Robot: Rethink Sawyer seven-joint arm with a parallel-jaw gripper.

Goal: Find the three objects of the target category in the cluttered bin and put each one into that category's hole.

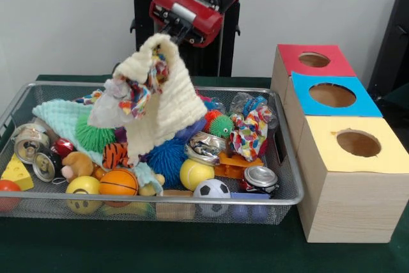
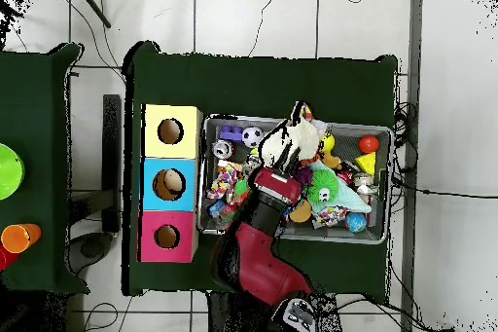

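Note:
My gripper [image 1: 166, 35] hangs above the middle of the wire bin [image 1: 160, 201], shut on the top corner of a cream knitted cloth [image 1: 167, 97]. The cloth drapes down in a tent shape, its lower edge still touching the pile. A multicoloured patterned rag [image 1: 139, 91] and a pale piece [image 1: 107, 107] cling to its left side. The cloth covers the fingertips. A second patterned cloth [image 1: 250, 132] lies at the bin's right, and a mint cloth [image 1: 61, 119] at the left. From overhead, the gripper [image 2: 284, 165] and the cream cloth [image 2: 297, 138] sit over the bin [image 2: 297, 238].
Three boxes with round holes stand right of the bin: red [image 1: 313, 60], blue [image 1: 332, 94], yellow [image 1: 358, 143]. The bin also holds cans [image 1: 261, 177], a soccer ball [image 1: 211, 190], a basketball [image 1: 118, 182], a blue spiky ball [image 1: 167, 155] and a cheese wedge [image 1: 17, 174].

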